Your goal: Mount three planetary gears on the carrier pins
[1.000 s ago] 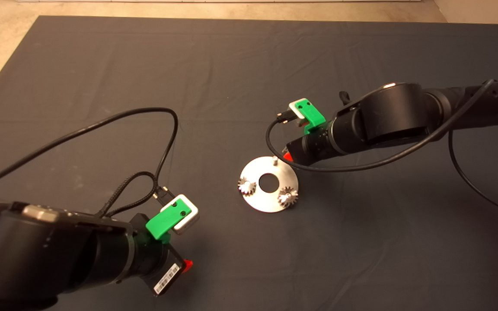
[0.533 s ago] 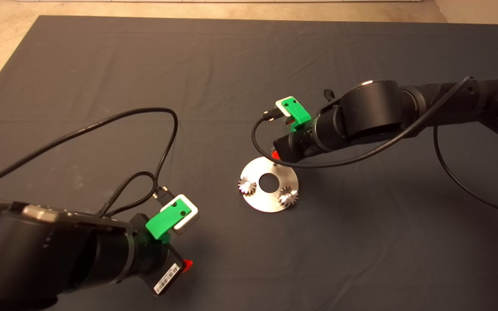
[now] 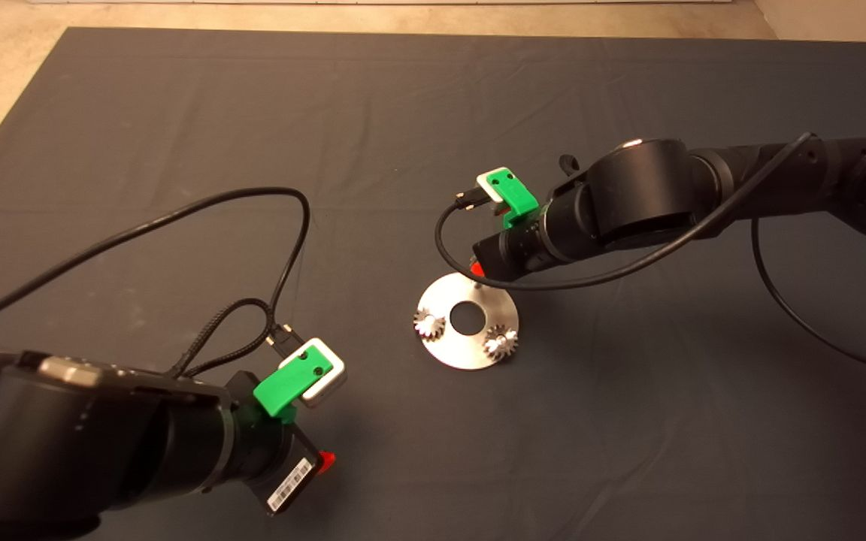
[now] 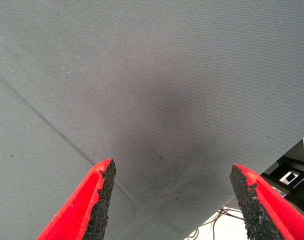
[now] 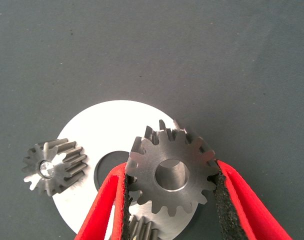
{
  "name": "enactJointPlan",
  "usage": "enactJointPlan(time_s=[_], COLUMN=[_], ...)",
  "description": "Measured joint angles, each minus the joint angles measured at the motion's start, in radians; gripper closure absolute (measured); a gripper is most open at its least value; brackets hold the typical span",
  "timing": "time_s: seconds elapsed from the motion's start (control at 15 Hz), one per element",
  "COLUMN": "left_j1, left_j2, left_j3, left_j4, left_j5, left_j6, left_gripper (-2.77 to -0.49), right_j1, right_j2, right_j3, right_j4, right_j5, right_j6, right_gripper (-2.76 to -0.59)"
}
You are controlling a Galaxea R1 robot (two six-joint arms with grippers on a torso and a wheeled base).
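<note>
Head view: on the mat (image 3: 177,113) the disc (image 3: 457,349) carries two gears, while the right gripper (image 5: 170,210), farther away than the part-open, idle left gripper (image 4: 172,200), clamps the third gear (image 5: 172,172) flat above the hidden free pin.

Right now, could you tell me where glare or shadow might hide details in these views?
Head view: the silver disc and the two seated gears glare bright, washing out teeth. Right wrist view: the right gripper holds the third gear, evenly lit and sharp. Left wrist view: a soft dark shadow on the mat ahead of the open left gripper.
</note>
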Motion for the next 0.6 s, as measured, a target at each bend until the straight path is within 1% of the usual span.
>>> enactJointPlan(time_s=[0.33,0.6], left_j1=[0.000,0.000], left_j2=[0.000,0.000], left_j3=[0.000,0.000], left_j4=[0.000,0.000], left_j5=[0.000,0.000], left_j6=[0.000,0.000], left_gripper=[-1.60,-1.60], right_j1=[-0.001,-0.008], right_j2=[0.008,0.013], right_j3=[-0.009,-0.017], right_j4=[0.000,0.000], right_j5=[0.003,0.001], right_j6=[0.000,-0.001], right_gripper=[-0.92,-0.92])
